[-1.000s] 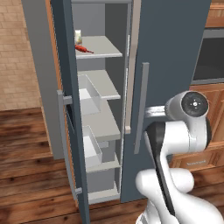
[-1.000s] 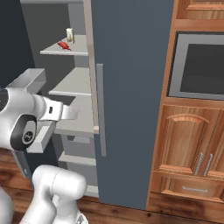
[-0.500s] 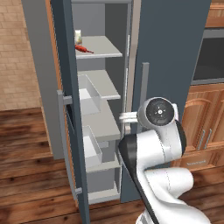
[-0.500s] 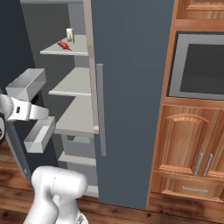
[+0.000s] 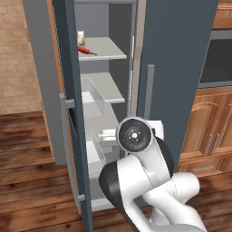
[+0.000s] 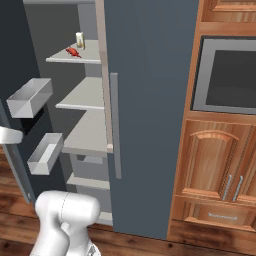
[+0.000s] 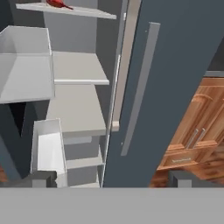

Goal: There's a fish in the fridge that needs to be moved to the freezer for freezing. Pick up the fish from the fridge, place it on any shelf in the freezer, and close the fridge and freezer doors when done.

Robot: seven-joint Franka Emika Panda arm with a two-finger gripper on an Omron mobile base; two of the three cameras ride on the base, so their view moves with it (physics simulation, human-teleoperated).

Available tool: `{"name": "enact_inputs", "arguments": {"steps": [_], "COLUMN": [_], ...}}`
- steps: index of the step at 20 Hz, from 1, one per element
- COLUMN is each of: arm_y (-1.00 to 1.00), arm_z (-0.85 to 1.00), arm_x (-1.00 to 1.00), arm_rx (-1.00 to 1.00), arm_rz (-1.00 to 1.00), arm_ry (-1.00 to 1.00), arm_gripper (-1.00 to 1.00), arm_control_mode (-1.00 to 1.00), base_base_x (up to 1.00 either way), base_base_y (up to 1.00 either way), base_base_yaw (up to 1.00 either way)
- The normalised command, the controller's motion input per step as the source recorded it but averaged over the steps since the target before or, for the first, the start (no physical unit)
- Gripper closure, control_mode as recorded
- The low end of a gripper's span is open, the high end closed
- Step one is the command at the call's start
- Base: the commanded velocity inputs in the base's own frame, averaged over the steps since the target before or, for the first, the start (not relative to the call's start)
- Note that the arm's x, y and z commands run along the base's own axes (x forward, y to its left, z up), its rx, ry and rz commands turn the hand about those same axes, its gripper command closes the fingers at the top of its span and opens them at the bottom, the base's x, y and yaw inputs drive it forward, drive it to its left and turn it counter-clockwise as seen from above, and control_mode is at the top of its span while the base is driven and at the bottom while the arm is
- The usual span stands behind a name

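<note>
- Gripper [image 7: 112, 180] jaws spread wide and empty, aimed at the closed door [image 6: 150, 100] and its handle [image 6: 115, 130], low against the fish.
- Fish [image 5: 86, 50], small and red, lies on the top shelf [image 5: 106, 47] of the open compartment, just beside a small bottle [image 5: 81, 37]; a sloppy reach could tip the bottle or shove the fish back.
- Door bins [image 6: 30, 97] on the open door [image 5: 72, 113] stick out near the arm; an elbow swing could clip them.
- Shelf edge could catch the fingers on the way up.
- Can't tell for sure which compartment this is, so a wrong placement is possible.
</note>
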Motion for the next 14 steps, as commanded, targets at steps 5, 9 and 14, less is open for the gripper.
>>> {"name": "enact_inputs", "arguments": {"steps": [5, 9, 14], "arm_y": [0.67, 0.86, 0.85], "arm_z": [0.00, -0.09, -0.27], "arm_x": [-0.28, 0.00, 0.13], "arm_rx": [0.00, 0.00, 0.00], "arm_rz": [0.00, 0.00, -0.04], "arm_ry": [0.00, -0.03, -0.10], "arm_gripper": [-1.00, -1.00, -1.00], "arm_control_mode": [-1.00, -1.00, -1.00], "base_base_x": [0.00, 0.00, 0.00], "base_base_y": [0.00, 0.00, 0.00], "base_base_yaw": [0.00, 0.00, 0.00]}}
